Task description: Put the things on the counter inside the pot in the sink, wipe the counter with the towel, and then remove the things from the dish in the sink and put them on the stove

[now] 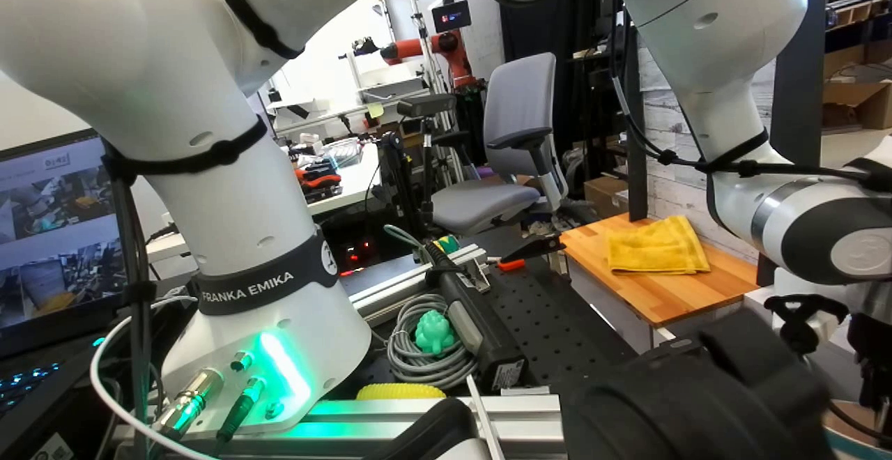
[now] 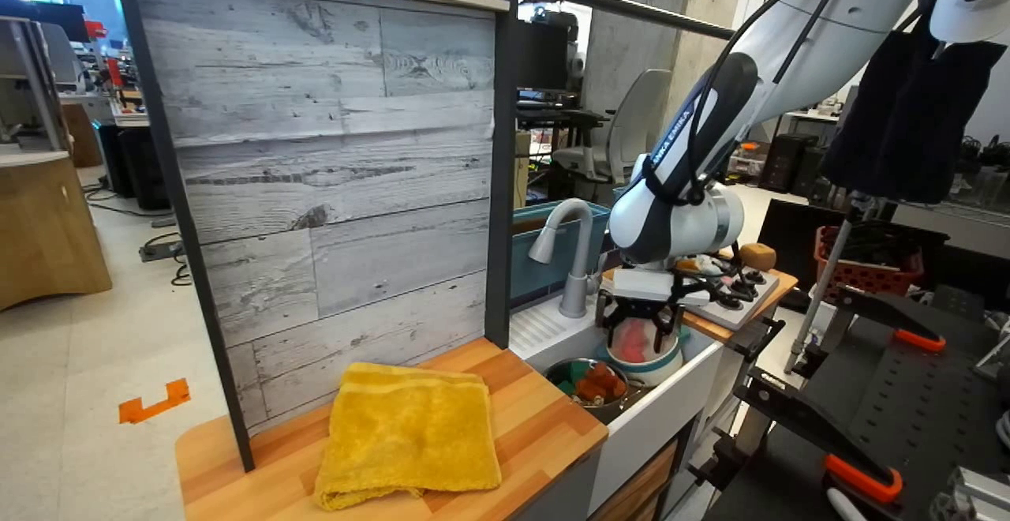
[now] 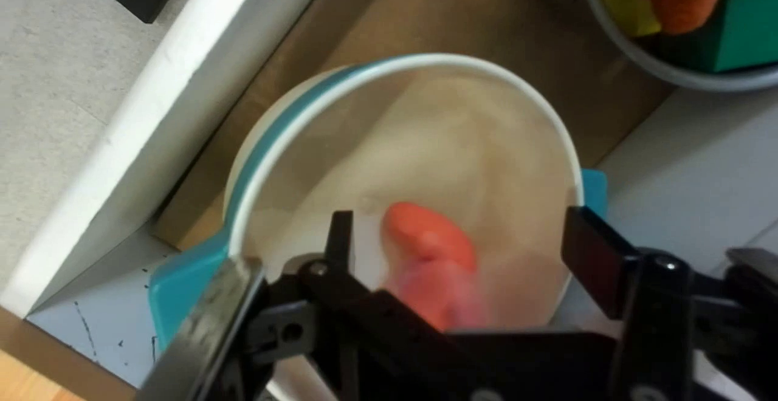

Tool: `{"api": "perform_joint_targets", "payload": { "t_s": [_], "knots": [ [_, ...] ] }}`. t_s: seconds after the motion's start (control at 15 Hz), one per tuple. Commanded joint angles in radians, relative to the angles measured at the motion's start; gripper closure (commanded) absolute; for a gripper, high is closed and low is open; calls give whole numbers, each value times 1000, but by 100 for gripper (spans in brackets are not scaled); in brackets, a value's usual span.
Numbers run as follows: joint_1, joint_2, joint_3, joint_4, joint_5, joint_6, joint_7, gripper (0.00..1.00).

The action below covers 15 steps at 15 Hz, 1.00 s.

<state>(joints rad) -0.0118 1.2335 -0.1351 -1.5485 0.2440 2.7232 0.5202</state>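
A white dish with a teal rim [image 2: 643,369] stands in the sink [image 2: 663,418]. In the wrist view the dish [image 3: 425,61] holds a red-orange item [image 3: 428,237], partly blurred. My gripper [image 2: 635,335] is open above the dish; in the wrist view its fingertips [image 3: 456,231] stand apart on either side of the red item, with nothing between them in contact. A metal pot [image 3: 674,76] beside the dish holds orange, green and yellow items; it also shows in an exterior view [image 2: 559,371]. The folded yellow towel [image 2: 414,434] lies on the wooden counter [image 2: 544,446].
The stove [image 2: 738,312] beyond the sink bears several small items and a brown block [image 2: 757,256]. A grey faucet [image 2: 582,260] rises behind the sink. A wood-patterned panel [image 2: 339,150] borders the counter. Clamps [image 2: 821,426] and a black perforated table [image 2: 907,418] face the sink.
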Motion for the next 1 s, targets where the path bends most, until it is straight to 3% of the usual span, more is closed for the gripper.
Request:
{"api": "perform_joint_targets", "payload": {
  "t_s": [0.0,0.33,0.4,0.47,0.73,0.8,0.93],
  "knots": [
    [21,60,-35,82,14,-26,45,13],
    [19,26,-36,48,13,7,32,17],
    [16,22,-33,38,20,46,32,17],
    [8,10,-22,14,29,99,20,10],
    [4,-32,-2,-97,16,253,-63,16],
    [3,-40,6,-131,15,328,-88,22],
    [-19,-79,43,-219,6,470,-164,22]
  ]
}}
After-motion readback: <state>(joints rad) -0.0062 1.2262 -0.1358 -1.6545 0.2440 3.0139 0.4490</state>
